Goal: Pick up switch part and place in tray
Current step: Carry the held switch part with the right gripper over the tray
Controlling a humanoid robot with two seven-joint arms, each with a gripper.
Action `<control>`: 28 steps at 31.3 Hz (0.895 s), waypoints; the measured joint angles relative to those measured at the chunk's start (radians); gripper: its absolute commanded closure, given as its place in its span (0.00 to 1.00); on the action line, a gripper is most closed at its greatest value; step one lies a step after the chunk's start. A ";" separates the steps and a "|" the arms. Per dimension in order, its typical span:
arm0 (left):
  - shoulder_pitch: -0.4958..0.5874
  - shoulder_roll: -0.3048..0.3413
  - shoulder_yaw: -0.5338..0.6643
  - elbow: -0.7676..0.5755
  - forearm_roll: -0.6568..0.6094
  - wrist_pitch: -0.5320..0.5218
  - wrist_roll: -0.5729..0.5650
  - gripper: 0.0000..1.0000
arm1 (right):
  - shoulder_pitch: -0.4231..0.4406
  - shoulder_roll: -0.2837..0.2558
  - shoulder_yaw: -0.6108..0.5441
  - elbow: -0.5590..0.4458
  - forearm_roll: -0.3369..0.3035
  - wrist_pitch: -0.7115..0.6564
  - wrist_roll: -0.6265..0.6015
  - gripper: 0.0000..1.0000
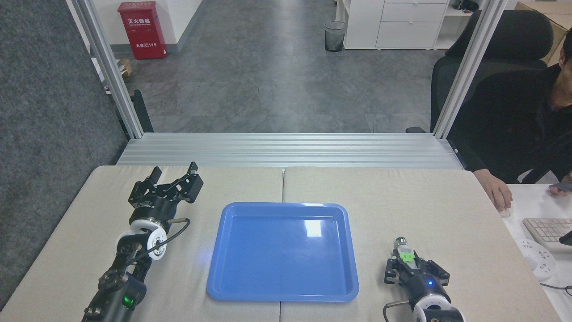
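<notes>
I am looking down at the padded table (402, 197), which is carrying everything at one level, so nothing has far to travel. The blue tray (250, 286) is lying flat in the middle between my two arms, reachable from either side, and it is holding nothing yet. My left gripper (173, 172) is sitting well away on the far left with its fingers spread and nothing between them; I am reading it as parked, clear of the tray's left rim and out of the other arm's way. My right gripper (409, 263) is working low at the near right, just beside the tray's right rim. Its fingers are pinched in around the switch part (405, 253), gripping the pale body below the green piece, with the dark ringed end poking out ahead. I cannot tell whether the part is lifted or touching the cloth. Gripping the body rather than the round end should keep it from rolling when I am carrying it leftwards over the rim.
</notes>
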 measured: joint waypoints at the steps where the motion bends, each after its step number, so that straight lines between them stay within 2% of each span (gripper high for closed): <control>1: 0.000 0.000 0.000 0.000 0.000 0.000 0.000 0.00 | -0.010 0.003 -0.002 -0.002 0.000 0.000 -0.008 1.00; 9: 0.000 0.000 0.000 0.000 0.000 0.000 0.000 0.00 | -0.108 0.059 0.016 -0.019 0.010 0.005 -0.045 1.00; 16: 0.000 0.000 0.000 0.000 0.000 0.000 0.000 0.00 | -0.188 0.113 0.112 -0.028 0.028 -0.005 -0.029 1.00; 28: 0.000 0.000 0.000 0.000 0.000 0.000 0.000 0.00 | -0.176 0.175 0.254 -0.012 0.085 -0.073 0.037 1.00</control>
